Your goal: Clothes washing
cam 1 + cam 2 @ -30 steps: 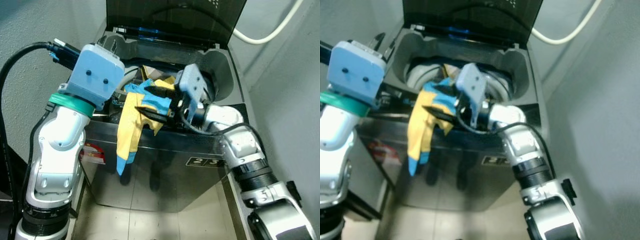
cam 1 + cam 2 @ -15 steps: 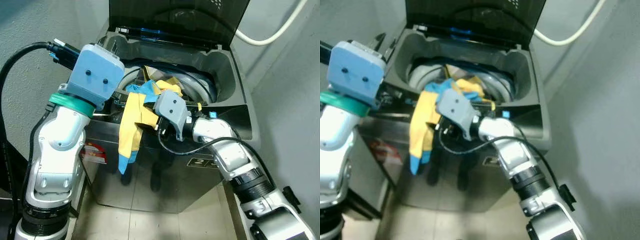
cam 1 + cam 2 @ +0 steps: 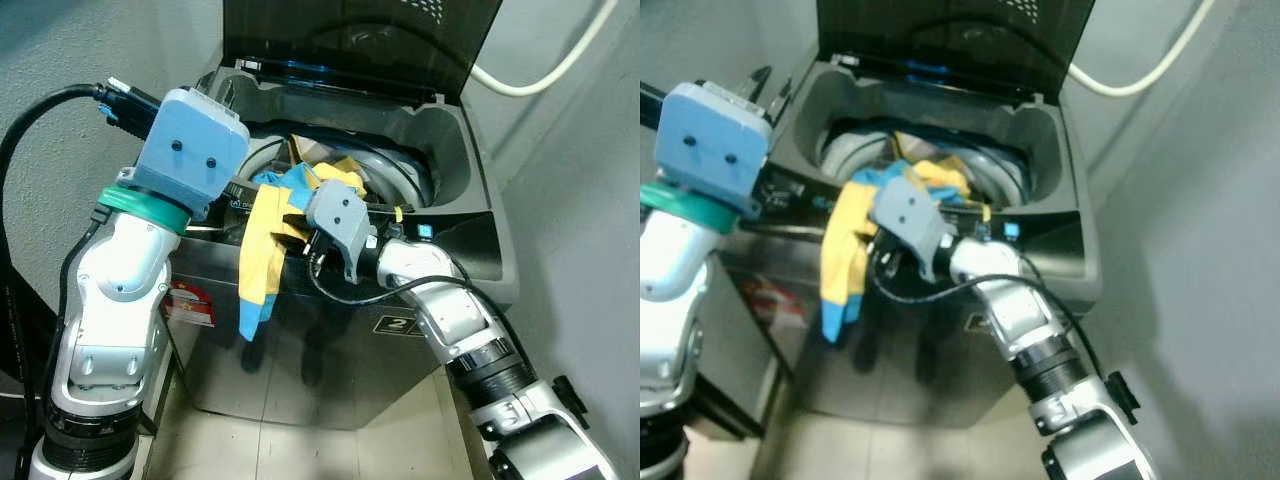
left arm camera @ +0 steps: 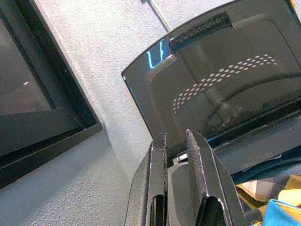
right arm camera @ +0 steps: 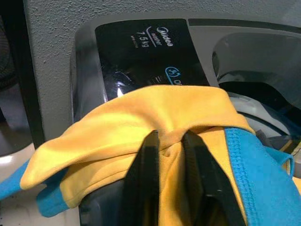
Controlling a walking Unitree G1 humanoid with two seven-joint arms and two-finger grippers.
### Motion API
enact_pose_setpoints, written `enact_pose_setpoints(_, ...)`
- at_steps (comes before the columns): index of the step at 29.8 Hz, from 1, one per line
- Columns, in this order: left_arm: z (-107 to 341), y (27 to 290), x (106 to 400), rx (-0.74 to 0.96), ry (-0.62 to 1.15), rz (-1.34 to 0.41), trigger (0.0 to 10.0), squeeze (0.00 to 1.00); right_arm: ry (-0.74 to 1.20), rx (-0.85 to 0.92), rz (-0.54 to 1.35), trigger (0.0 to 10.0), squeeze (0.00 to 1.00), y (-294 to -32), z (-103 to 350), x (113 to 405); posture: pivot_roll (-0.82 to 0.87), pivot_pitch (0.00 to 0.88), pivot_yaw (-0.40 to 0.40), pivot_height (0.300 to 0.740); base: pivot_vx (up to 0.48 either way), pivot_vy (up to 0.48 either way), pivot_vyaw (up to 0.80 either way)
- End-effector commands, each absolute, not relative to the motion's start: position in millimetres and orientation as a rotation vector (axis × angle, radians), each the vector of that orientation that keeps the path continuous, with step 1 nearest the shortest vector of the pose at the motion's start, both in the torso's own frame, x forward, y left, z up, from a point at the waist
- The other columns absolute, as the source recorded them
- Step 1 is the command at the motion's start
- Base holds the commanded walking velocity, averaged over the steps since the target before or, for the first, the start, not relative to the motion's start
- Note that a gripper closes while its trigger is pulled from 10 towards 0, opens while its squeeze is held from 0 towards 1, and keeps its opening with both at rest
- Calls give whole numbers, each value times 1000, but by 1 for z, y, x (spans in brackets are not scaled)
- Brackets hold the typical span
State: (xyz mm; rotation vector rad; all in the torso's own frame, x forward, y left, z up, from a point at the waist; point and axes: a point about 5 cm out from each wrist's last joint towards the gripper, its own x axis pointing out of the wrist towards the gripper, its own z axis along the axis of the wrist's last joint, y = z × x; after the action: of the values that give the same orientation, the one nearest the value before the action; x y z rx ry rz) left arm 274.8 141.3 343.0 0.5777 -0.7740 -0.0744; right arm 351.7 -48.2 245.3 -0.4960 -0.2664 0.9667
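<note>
A yellow and blue garment (image 3: 260,262) hangs over the front rim of the top-loading washing machine (image 3: 455,215), one end in the drum (image 3: 392,172), the other trailing down the front. My right gripper (image 5: 168,139) is at that rim, shut on a fold of the yellow fabric (image 5: 141,117); in the left eye view its dark fingers show beside the grey wrist housing (image 3: 336,214). My left gripper (image 4: 176,146) is raised by the machine's back left corner, pointing at the open lid (image 4: 221,80), fingers close together with nothing held.
The dark lid (image 3: 360,40) stands upright behind the drum. A white hose (image 3: 540,80) runs along the wall at the right. Walls close in on both sides. A red sticker (image 3: 188,305) marks the machine's front, above a tiled floor (image 3: 300,450).
My right arm has moved down a little and turned at the front rim, and its fingers now pinch the yellow cloth. The left arm has stayed put.
</note>
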Motion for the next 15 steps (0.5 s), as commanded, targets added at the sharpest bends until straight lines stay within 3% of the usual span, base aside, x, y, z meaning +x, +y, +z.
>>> enact_pose_setpoints(1,341,138,273,584,-776,-89,10000,0,-174,-455,914,0,0,-59,229,358,187,187,-78,740,0,0,0)
enact_pose_setpoints(6,341,138,273,585,-776,-86,10000,0,-208,-386,857,0,0,-58,239,365,189,192,-80,740,0,0,0)
enact_pose_setpoints(9,341,138,272,584,-777,-85,10000,0,-269,-330,719,0,0,-60,259,379,194,197,-83,740,0,0,0)
enact_pose_setpoints(10,341,138,272,583,-777,-84,10000,0,-324,-320,613,10000,0,-63,275,388,195,200,-83,740,0,0,0)
enact_pose_setpoints(12,341,137,272,582,-777,-85,10000,0,-361,-313,545,10000,0,-66,286,393,195,200,-83,740,0,0,0)
enact_pose_setpoints(13,342,137,272,580,-779,-86,10000,0,-477,-326,332,10000,0,-75,324,404,199,201,-84,740,0,0,0)
enact_pose_setpoints(15,342,136,272,580,-780,-86,10000,0,-511,-332,267,10000,0,-78,336,406,199,201,-84,740,0,0,0)
